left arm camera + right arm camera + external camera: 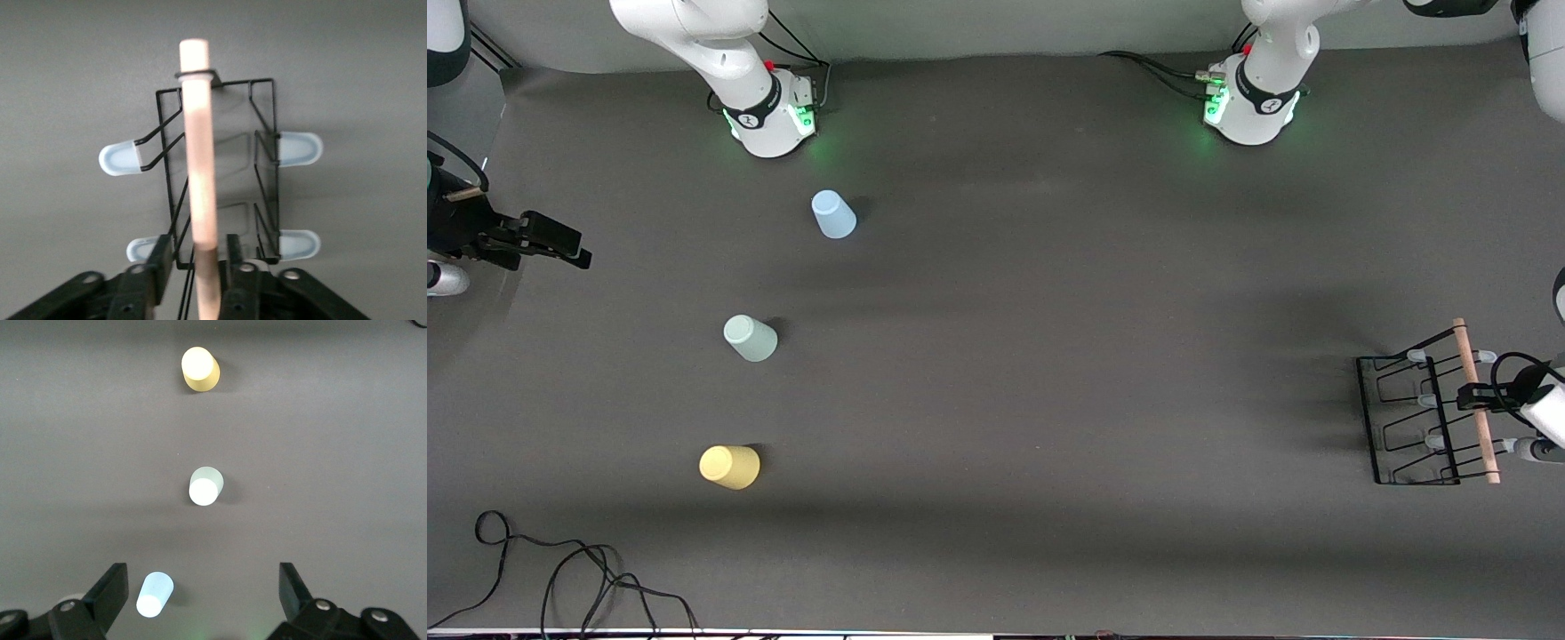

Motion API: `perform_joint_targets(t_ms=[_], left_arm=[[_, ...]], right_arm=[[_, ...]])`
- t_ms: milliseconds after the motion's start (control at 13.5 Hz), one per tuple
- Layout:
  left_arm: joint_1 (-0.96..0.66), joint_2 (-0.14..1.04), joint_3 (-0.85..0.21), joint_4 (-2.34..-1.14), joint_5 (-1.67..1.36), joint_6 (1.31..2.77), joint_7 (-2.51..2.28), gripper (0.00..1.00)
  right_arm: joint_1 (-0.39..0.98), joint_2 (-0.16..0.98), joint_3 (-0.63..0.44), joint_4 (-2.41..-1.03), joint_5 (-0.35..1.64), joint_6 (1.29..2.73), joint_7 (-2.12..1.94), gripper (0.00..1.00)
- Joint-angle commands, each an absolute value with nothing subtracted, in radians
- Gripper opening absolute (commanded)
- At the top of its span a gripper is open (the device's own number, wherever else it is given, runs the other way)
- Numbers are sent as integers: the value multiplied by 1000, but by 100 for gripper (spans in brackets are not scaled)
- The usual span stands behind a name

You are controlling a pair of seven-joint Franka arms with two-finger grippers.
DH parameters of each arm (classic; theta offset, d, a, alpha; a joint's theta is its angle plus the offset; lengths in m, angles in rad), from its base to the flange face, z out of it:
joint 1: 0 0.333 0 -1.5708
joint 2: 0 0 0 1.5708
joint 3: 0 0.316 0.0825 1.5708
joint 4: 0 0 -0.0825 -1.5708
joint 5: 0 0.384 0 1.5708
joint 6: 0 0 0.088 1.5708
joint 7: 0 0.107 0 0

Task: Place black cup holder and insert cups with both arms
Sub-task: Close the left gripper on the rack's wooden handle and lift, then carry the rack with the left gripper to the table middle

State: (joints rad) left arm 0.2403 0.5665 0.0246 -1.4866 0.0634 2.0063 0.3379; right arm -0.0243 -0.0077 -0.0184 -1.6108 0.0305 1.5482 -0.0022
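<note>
Three cups: stood upside down in a line toward the right arm's end of the table, each well apart from the next.
Blue cup [833,214]: farthest from the front camera, nearest the right arm's base [769,116].
Green cup [751,338]: between the blue and yellow ones.
Yellow cup [730,467]: nearest the front camera.
Black cup holder [1414,418]: sat close to the table edge at the left arm's end; wooden rod handle [1476,400] on top, pale-tipped pegs [120,159] sticking out to both sides.
Left end effector [1480,396]: at the holder; fingers [159,263] sat on either side of the rod, closing in; full clench on it could not be told.
Right end effector [551,240]: released, fingers [110,590] spread wide, nothing between them; hung over the table edge at the right arm's end, waiting.
Open room: wide bare stretch of dark table [1067,373] between the cups and the holder.
Edges: loose black cables [587,569] lay on the table near the front edge, below the yellow cup in the front view.
Writing: none readable.
</note>
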Motion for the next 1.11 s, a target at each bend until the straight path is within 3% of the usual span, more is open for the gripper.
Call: perform_joint_targets(t_ms=[0,222,592,1035], left_arm=[[256,577,26,-1467,46,2010,379,0],[242,562,25,-1441,45,1953,370,0],[142,555,20,-1304,46,1725,205,0],[-119,545,2,-1313,3,1733,-179,0]], right_arm=[[-15,-9,-23,-1611,23,1551,-14,100],[-15,-9,-23,-1611,23,1551,-15,100],[-15,-8,-23,-1609,25,1551,-12,100],[-15,-8,-23,-1600,28,1552,-5,100]])
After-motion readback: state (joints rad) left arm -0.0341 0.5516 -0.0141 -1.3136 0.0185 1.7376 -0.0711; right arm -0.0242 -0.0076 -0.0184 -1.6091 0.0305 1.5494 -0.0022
